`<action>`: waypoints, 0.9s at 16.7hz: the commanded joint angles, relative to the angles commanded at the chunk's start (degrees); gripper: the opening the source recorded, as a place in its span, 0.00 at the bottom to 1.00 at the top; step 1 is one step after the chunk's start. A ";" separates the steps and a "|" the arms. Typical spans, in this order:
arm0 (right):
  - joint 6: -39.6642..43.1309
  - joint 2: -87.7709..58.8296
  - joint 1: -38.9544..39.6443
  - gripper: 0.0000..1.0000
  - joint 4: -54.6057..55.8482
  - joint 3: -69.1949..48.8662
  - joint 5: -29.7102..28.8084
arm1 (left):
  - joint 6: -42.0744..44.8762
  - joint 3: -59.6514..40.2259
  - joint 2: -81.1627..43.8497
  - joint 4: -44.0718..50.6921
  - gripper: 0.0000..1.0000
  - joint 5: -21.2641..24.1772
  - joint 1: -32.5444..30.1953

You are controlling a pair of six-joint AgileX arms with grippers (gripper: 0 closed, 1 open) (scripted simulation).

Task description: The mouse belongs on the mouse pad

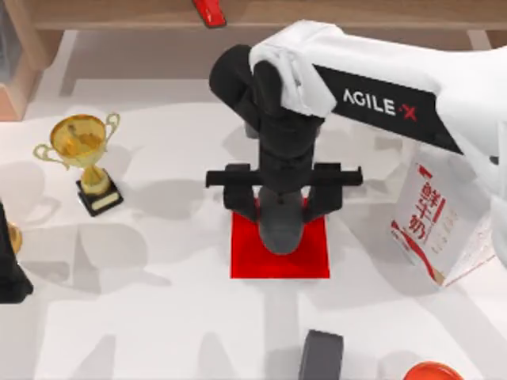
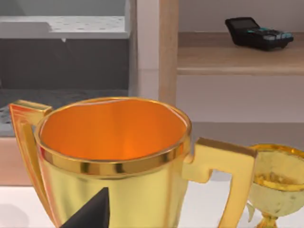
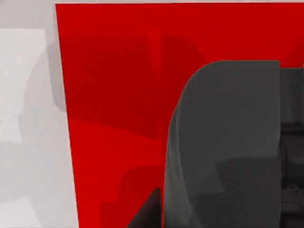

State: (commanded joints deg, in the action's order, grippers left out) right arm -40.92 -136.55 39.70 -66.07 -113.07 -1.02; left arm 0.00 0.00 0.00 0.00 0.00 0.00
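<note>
Placing step, nearly finished by the look of it. Right claw (image 1: 282, 204) down over the middle of the surface (image 1: 158, 317), straddling the mouse (image 1: 280, 229). Mouse over the upper middle of the mouse pad (image 1: 245, 263), well inside its edges. Close against the red in the right wrist view, though impossible to tell whether resting on it or a hair above. Equally impossible to tell whether the claw is clamped on the mouse or has let go.

To do this well:
- Lower straight down until the mouse sits flat on the pad; no dropping from height.
- Release evenly on both sides, so as not to nudge the mouse sideways or twist it.
- Lift vertically afterwards, clear of the rounded back, before swinging away.
- Keep the retreat away from the milk carton (image 1: 436, 226) at the right.

Left arm (image 1: 9, 273) parked at the left edge beside the gold trophy (image 1: 83, 154); claw state not tellable.
</note>
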 joint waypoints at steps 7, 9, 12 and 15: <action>0.00 0.00 0.00 0.30 0.00 0.00 0.00 | 0.00 0.00 0.00 0.00 1.00 0.00 0.00; 0.00 0.00 0.00 0.45 0.00 0.00 0.00 | 0.00 0.00 0.00 0.00 1.00 0.00 0.00; 0.00 0.00 0.00 0.68 0.00 0.00 0.00 | 0.00 0.00 0.00 0.00 1.00 0.00 0.00; 0.00 0.00 0.00 0.90 0.00 0.00 0.00 | 0.00 0.00 0.00 0.00 1.00 0.00 0.00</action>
State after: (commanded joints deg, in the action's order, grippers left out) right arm -40.92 -136.55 39.70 -66.07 -113.07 -1.02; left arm 0.00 0.00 0.00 0.00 0.00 0.00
